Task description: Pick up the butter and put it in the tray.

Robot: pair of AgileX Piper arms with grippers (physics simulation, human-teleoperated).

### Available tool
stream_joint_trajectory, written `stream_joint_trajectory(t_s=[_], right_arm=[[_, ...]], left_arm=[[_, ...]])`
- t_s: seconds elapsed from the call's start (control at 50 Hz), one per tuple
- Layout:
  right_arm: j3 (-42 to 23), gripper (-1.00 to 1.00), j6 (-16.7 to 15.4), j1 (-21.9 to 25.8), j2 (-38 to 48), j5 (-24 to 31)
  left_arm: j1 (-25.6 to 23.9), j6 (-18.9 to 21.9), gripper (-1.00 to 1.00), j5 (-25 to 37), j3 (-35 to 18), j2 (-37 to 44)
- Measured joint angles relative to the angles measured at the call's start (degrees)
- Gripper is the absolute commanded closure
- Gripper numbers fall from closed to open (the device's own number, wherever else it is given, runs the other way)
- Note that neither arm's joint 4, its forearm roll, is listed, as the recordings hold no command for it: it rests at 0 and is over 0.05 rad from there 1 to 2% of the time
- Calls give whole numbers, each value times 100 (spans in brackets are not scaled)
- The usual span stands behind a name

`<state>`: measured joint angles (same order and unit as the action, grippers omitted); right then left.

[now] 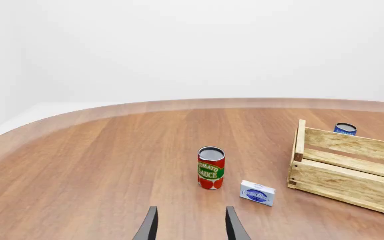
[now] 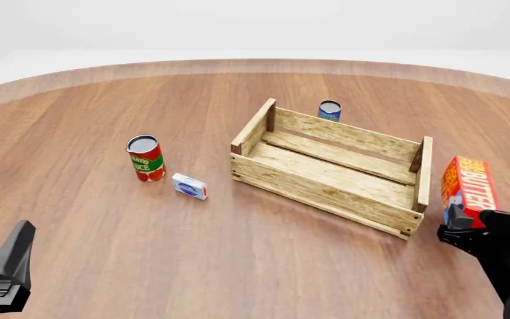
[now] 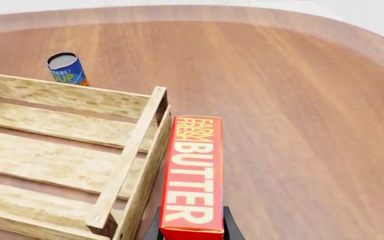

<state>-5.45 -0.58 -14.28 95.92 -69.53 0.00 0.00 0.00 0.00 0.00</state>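
Observation:
The butter (image 2: pixel 467 189) is a red carton with an orange "BUTTER" face, held lying flat just outside the tray's right end wall. My right gripper (image 2: pixel 459 231) is shut on its near, blue-patched end. In the right wrist view the butter (image 3: pixel 193 175) runs alongside the tray's end slat (image 3: pixel 135 150), with black fingers (image 3: pixel 231 227) gripping its near end. The tray (image 2: pixel 331 166) is a large wooden slat crate in mid-table with nothing inside. My left gripper (image 2: pixel 2 276) hovers open at the near left; its fingers (image 1: pixel 148 225) hold nothing.
A tomato sauce can (image 2: pixel 145 158) stands left of the tray, with a small white-and-blue box (image 2: pixel 189 186) lying beside it. A blue can (image 2: pixel 329 111) stands behind the tray's far wall. From the left wrist I see the can (image 1: pixel 211 168), the box (image 1: pixel 257 193) and the tray (image 1: pixel 349 167).

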Motion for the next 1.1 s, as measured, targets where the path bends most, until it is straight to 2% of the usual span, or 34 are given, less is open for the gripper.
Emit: stream_joint_trajectory(t_s=[0.28,0.46,0.94,1.1], right_arm=[[231,100,-32,29,-356,16],[345,100,-61,53,-755,216],[424,100,-125,194,-2120,1299],[389,100,-132,261,-2686,1832]], left_arm=[[0,0,-100,0,0,0],[0,0,-100,0,0,0],[0,0,-100,0,0,0],[0,0,-100,0,0,0]])
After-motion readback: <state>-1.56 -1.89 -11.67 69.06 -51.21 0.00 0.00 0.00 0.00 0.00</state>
